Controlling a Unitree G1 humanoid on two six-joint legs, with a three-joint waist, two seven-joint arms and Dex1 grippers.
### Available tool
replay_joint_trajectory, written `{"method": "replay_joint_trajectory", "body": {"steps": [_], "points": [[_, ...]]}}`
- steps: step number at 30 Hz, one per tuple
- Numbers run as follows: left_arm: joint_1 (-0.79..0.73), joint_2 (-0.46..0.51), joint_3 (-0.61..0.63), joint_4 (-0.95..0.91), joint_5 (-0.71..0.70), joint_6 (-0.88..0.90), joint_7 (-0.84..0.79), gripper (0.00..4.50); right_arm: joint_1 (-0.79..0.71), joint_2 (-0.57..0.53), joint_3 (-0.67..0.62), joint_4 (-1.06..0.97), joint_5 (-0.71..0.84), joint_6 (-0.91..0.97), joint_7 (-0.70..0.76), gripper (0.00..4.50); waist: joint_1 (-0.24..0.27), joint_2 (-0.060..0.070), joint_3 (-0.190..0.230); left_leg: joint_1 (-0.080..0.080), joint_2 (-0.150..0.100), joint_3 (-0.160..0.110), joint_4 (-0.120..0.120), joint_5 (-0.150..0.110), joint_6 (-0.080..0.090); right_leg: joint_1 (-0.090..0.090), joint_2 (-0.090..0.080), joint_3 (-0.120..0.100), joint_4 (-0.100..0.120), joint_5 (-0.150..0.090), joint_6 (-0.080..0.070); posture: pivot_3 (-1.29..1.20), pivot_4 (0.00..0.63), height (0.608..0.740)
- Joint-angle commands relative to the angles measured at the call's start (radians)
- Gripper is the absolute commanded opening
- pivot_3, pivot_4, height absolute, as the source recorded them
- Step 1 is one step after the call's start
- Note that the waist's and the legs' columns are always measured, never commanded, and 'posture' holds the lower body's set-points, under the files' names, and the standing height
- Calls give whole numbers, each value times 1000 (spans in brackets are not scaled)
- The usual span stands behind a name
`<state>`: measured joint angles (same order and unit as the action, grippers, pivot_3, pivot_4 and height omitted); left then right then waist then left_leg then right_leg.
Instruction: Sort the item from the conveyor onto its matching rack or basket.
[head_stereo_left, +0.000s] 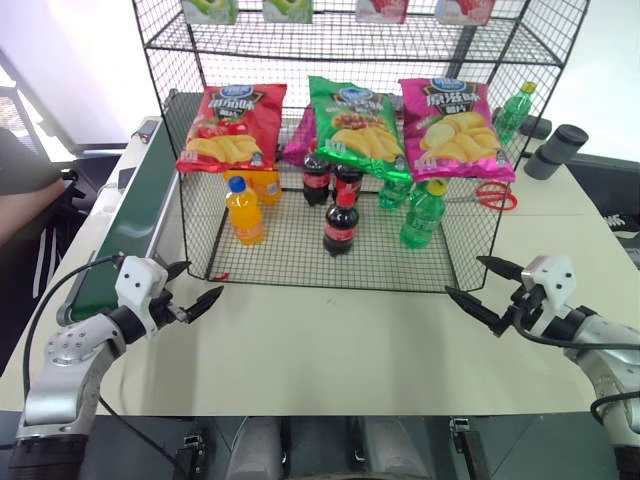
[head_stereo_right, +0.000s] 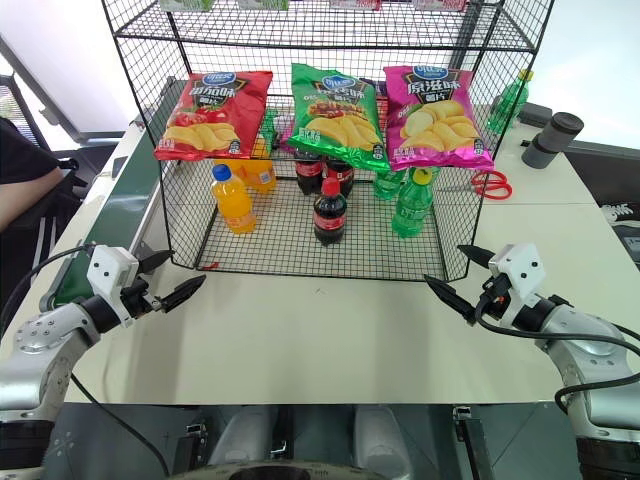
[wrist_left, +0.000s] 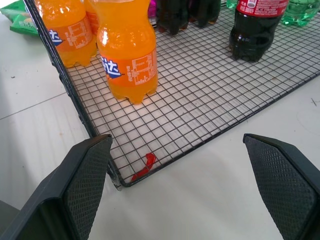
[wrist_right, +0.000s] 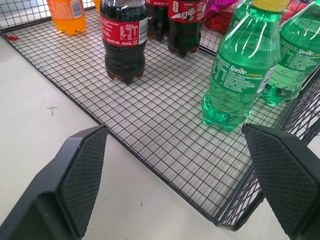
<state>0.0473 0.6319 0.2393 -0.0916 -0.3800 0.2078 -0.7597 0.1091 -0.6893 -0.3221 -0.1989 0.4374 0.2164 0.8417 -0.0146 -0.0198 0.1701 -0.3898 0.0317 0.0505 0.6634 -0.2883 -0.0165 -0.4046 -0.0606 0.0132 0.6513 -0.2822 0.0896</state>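
A cola bottle (head_stereo_left: 341, 225) with a red cap and red label stands upright at the front middle of the black wire rack's floor (head_stereo_left: 300, 262); it also appears in the right wrist view (wrist_right: 123, 40). Two more cola bottles (head_stereo_left: 330, 180) stand behind it. The dark-green conveyor (head_stereo_left: 128, 222) runs along the rack's left side. My left gripper (head_stereo_left: 205, 278) hovers open near the rack's front left corner, nothing between its fingers (wrist_left: 85, 185). On the right, in front of the rack's front right corner, my right gripper (head_stereo_left: 462, 275) is open and empty too.
Orange soda bottles (head_stereo_left: 245, 210) stand at the rack's left, green bottles (head_stereo_left: 422, 212) at its right, and chip bags (head_stereo_left: 352, 125) hang above them. Red scissors (head_stereo_left: 492, 195) and dark cylinders (head_stereo_left: 555, 150) lie right of the rack. A person's arm (head_stereo_left: 20, 195) is at the far left.
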Motion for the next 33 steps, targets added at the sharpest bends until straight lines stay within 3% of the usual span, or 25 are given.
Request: {"method": "replay_joint_trajectory", "body": {"steps": [1, 33], "points": [[4, 18, 34, 12, 16, -15, 12, 4500, -5, -2, -17, -16, 6, -24, 6, 4457, 0, 0, 0, 0, 0, 0, 0, 0, 0, 0, 0, 0, 0, 0, 0, 0, 150, 740], [60, 10, 54, -49, 16, 4, 51, 4500, 0, 12, 6, -25, -17, -28, 0, 4457, 2, 0, 0, 0, 0, 0, 0, 0, 0, 0, 0, 0, -1, 0, 0, 0, 150, 740]]}}
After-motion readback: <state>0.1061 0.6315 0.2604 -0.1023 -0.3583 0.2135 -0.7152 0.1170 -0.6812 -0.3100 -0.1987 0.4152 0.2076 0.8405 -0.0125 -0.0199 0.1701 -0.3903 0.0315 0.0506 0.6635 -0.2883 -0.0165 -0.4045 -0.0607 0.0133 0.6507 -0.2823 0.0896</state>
